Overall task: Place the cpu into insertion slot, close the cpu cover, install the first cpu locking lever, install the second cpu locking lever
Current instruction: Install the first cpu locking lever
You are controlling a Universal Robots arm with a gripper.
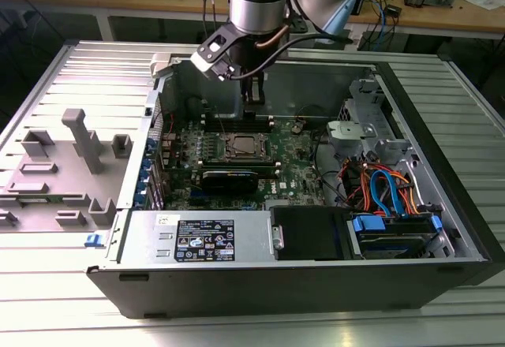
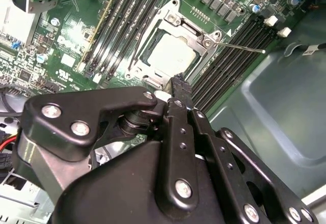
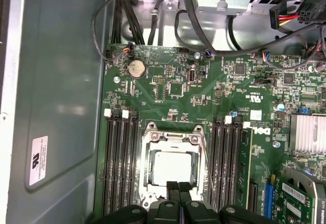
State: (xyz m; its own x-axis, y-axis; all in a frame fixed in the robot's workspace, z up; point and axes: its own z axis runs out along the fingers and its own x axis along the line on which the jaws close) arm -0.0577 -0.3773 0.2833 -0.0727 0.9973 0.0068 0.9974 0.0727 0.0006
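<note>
Inside the open computer case [image 1: 276, 288] on the ribbed tabletop [image 1: 237, 331], the insertion slot [image 1: 226, 148] sits on the green motherboard [image 1: 304, 169]. The cpu [image 3: 172, 167] lies flat in that slot, its pale metal top facing up. The cpu cover [image 3: 199, 147] is folded down around it, so the chip shows through the square window.

A thin locking lever [image 2: 239, 46] sticks out from one corner of the slot. It slants across the black memory slots [image 2: 224, 63] beside the slot.

The tool [image 1: 252, 109] hangs just above the slot, at the edge nearest the case's back wall in the exterior view. In both wrist views its black fingertips [image 3: 184, 188] are pressed together, pinching nothing. They point at the slot's rim, just beside the cover [image 2: 178, 81].
</note>
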